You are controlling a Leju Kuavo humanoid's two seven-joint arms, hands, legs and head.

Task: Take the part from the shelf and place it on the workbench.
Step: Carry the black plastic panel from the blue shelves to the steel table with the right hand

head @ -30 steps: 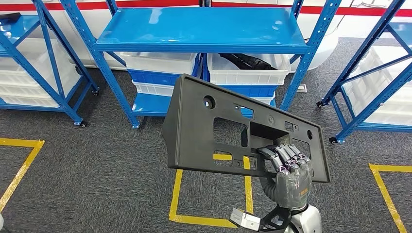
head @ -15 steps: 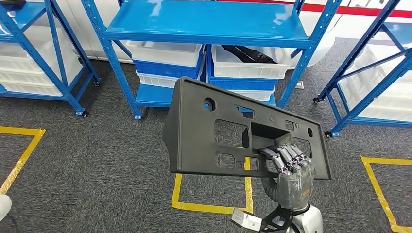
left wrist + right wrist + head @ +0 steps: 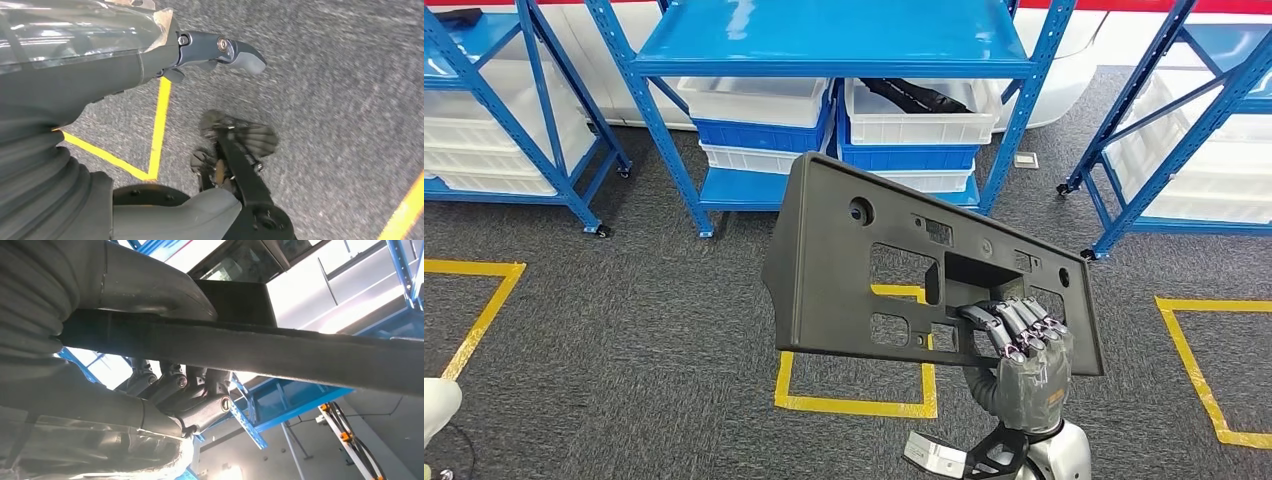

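Observation:
A large dark grey plastic part (image 3: 854, 270), flat with several cut-outs, is held upright in front of me over the carpet. My right hand (image 3: 1024, 365) grips it at its lower right corner, with fingers (image 3: 1014, 325) hooked through a cut-out and over the bottom edge. In the right wrist view the part's edge (image 3: 300, 355) runs across the picture, with the dark fingers (image 3: 190, 390) curled under it. My left hand (image 3: 215, 50) hangs beside my body over the floor, thumb sticking out, holding nothing. The blue shelf (image 3: 824, 40) stands just beyond the part.
White and blue bins (image 3: 914, 115) sit on the shelf's lower levels, one holding dark parts. More blue racks stand at the left (image 3: 494, 100) and right (image 3: 1184, 130). Yellow tape squares (image 3: 854, 405) mark the grey carpet.
The whole view has shifted: the shelf and floor markings have slid slightly left and away as the camera moved. The part stays in my right hand in the same pose.

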